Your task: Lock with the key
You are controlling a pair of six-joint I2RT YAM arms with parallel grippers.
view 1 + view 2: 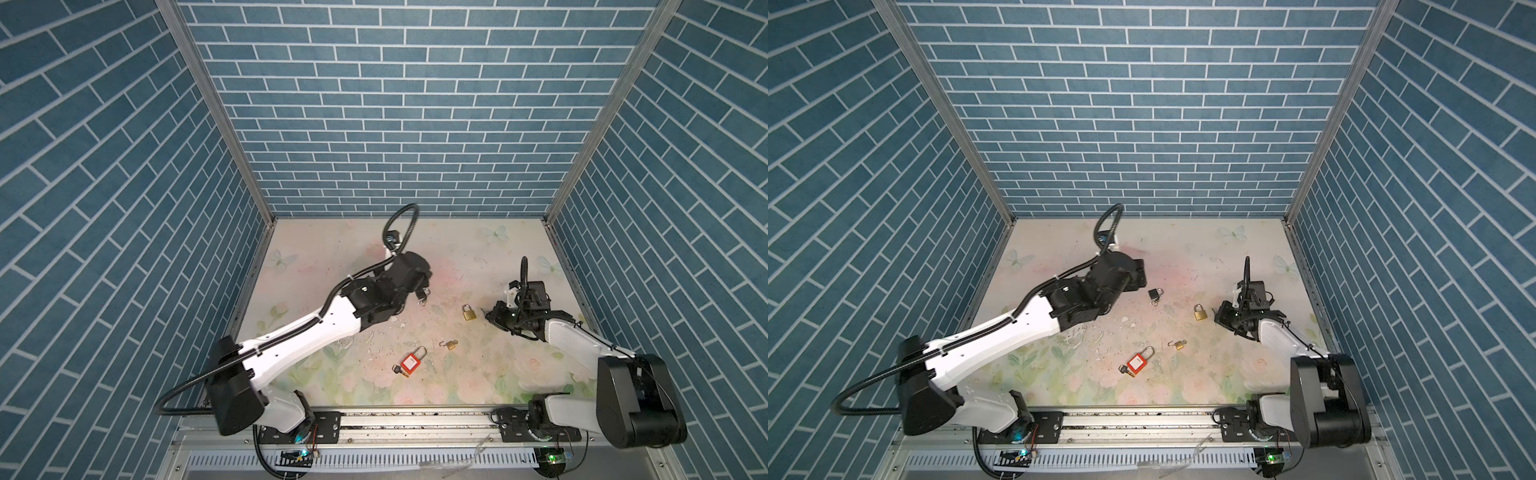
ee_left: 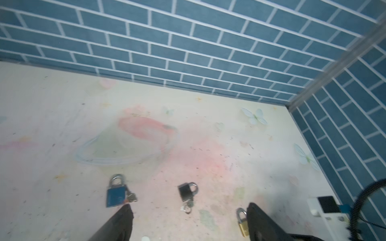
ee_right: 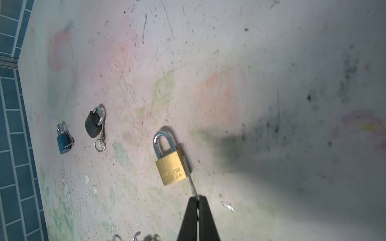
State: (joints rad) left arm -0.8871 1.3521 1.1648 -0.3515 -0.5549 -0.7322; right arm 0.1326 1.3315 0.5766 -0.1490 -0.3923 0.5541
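Closest to its own wrist camera, the right end effector [image 3: 197, 201] has its black jaws pressed together on the tip of a thin silver key [image 3: 192, 184]. The key runs along the side of the brass padlock [image 3: 171, 172], and I cannot tell whether the blade sits in the keyway. That padlock lies flat on the worktop [image 1: 478, 257], right of centre and just left of the right end effector, with its shackle apparently seated. The left end effector [image 2: 189, 206] hangs wide open and empty over the centre. The black padlock [image 2: 187, 192] and its key ring [image 2: 187, 208] lie just beyond its jaws, and a blue padlock [image 2: 115, 193] lies to their left. The likely trouble is that the grip takes so little metal that the key may pivot or slip out. Nothing steadies the brass padlock either, so a push or twist may slide or spin the whole lock instead of turning its cylinder. Nearer the front lie a red padlock [image 1: 411, 362] and a small brass padlock [image 1: 451, 344] with its shackle swung open. No container is in view, and every lock lies loose on the worktop.
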